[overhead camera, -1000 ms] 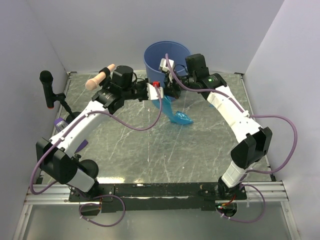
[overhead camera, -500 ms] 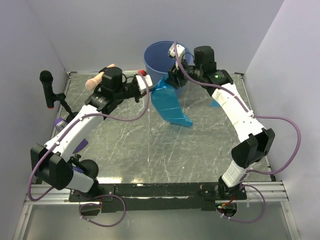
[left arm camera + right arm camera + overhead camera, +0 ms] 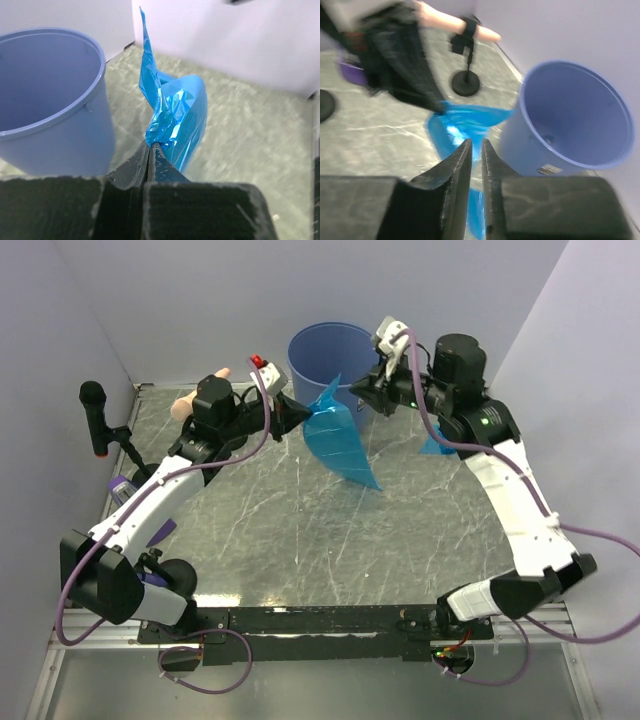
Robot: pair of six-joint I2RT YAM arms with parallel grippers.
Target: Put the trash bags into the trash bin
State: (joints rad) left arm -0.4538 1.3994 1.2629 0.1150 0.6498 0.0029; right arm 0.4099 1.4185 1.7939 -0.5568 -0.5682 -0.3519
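A thin bright-blue trash bag (image 3: 340, 440) hangs as a spread sheet just in front of the trash bin (image 3: 303, 368), a round blue bucket at the back. My left gripper (image 3: 297, 412) is shut on the bag's bunched left edge (image 3: 167, 125), with the fingertips (image 3: 150, 144) pressed together on the film and the bin (image 3: 50, 125) close on their left. My right gripper (image 3: 368, 392) hovers to the right of the bag's top corner, its jaws (image 3: 476, 142) a narrow gap apart with nothing between them. Beyond them lie the bag (image 3: 465, 117) and the bin (image 3: 520, 140). A second blue bag (image 3: 437, 445) lies on the table behind the right arm.
A black microphone on a stand (image 3: 92, 410) is at the far left, and a peach-coloured handle (image 3: 195, 400) lies behind the left arm. A purple object (image 3: 120, 485) sits by the left wall. Walls close in the table on three sides.
The right gripper let go of the bag and drew back up and to the right. The left gripper lifted its edge, so the bag now hangs spread out by the bin.
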